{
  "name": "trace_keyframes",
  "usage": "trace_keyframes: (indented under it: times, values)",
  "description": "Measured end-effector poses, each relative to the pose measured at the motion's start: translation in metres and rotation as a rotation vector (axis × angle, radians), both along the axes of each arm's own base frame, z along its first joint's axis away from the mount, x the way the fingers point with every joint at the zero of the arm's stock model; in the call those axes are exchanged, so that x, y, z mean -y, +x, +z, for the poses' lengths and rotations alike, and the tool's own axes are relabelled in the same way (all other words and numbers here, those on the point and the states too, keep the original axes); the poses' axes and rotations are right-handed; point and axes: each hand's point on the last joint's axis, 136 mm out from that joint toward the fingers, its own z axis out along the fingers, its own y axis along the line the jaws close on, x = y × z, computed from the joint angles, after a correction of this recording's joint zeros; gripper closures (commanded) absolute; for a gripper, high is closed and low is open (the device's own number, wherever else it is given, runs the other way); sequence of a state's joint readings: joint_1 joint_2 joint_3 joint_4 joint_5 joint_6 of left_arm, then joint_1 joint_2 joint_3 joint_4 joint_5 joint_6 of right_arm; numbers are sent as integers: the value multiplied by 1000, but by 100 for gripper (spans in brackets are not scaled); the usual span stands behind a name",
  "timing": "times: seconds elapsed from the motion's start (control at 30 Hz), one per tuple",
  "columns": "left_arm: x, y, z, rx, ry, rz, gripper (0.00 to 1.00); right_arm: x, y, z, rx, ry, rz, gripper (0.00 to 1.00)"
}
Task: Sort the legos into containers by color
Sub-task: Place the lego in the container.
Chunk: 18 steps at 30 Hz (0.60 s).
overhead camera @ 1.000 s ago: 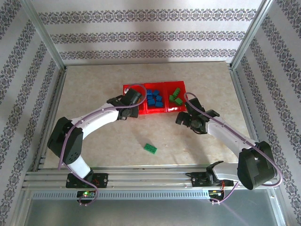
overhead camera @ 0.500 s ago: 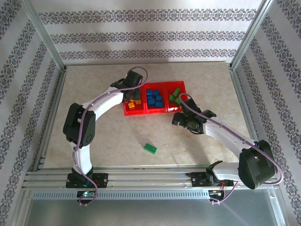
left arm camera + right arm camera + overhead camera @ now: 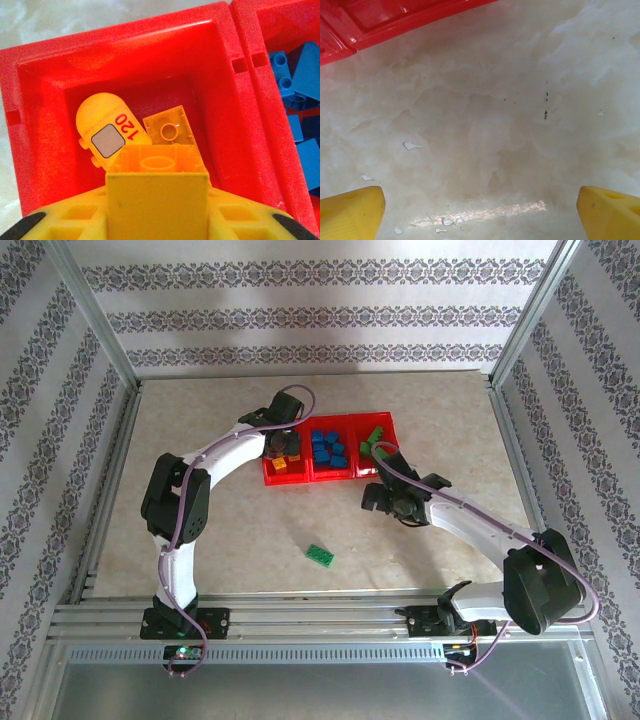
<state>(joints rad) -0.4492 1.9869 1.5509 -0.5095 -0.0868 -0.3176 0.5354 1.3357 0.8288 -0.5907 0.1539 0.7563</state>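
Yellow drop under way: the left gripper (image 3: 282, 448) is hanging over the left bin (image 3: 45, 125) of the red translucent plastic three-bin container row (image 3: 310, 481), which is sitting at the far middle of the beige marbled surface (image 3: 480, 125). Its fingers are clamping a yellow hollow plastic brick (image 3: 157, 192) by two opposite flat walls, open end pointing into the bin.

On that bin's floor a rounded yellow-orange piece (image 3: 107, 132) printed 120 is lying just beside a translucent orange one-stud brick (image 3: 169, 131). The blue bricks (image 3: 328, 448) are sitting in the middle bin and the green bricks (image 3: 374, 444) in the right one. One green flat brick (image 3: 320, 555) is lying alone on the surface, near of the bins, between the arms and well apart from both grippers.

The right gripper (image 3: 480, 210) is hovering over bare surface just near of the bins, fingers spread wide and grasping nothing.

Handling, as a judgement: the bricks are looking light, rigid and hard, not fragile, with smooth and probably slick walls. Pinching squarely across two parallel walls is looking safest, not studs or corners. The green one is sitting low, so the fingers are going to need to straddle its narrow width right down at the surface. A one-sided nudge could skid it.
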Motion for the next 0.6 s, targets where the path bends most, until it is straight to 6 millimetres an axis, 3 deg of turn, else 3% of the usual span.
trace_keyframes:
  times: [0.43, 0.6]
  values:
    - [-1, -5, 1, -6, -7, -2, 46, -23, -17, -3, -23, -65, 142, 2]
    - [-7, -18, 23, 26, -26, 3, 37, -41, -29, -2, -20, -73, 232, 4]
